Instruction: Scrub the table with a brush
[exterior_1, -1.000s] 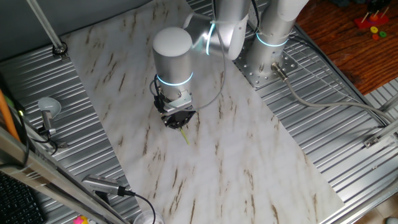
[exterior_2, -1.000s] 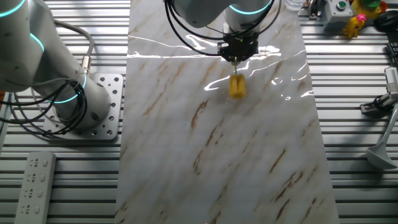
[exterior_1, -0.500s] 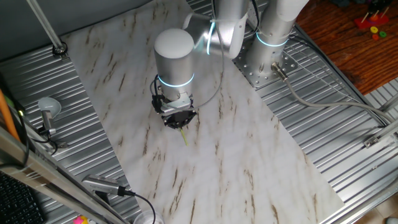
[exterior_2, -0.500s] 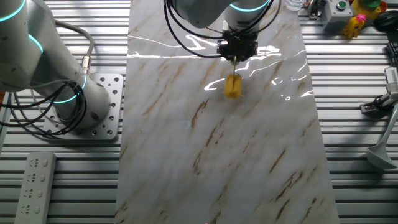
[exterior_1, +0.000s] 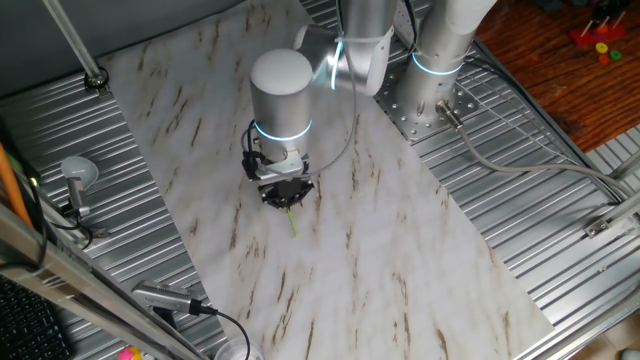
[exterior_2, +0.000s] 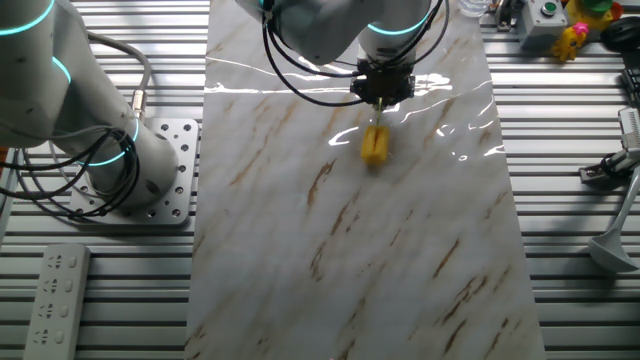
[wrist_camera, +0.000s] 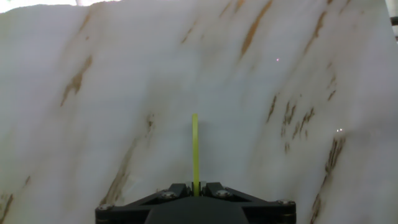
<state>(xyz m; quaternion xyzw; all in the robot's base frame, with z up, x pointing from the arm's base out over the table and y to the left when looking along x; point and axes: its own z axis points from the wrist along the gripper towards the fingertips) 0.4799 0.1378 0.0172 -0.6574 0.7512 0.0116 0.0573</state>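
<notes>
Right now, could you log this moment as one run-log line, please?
gripper: shut on brush | brush: bristles on table | phase: scrubbing

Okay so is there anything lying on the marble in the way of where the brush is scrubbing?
Nothing visible. The gripper holds the brush by its thin handle, bristles down at the table. The marble around it shows only brown streaks and glare; the clutter sits out on the ribbed metal panels.

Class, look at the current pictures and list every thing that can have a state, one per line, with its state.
gripper: shut on the brush handle, pointing down at the table
brush: held by its thin handle, yellow head down at the table surface
table: flat, white marble pattern with brown streaks, glare near the arm
</notes>
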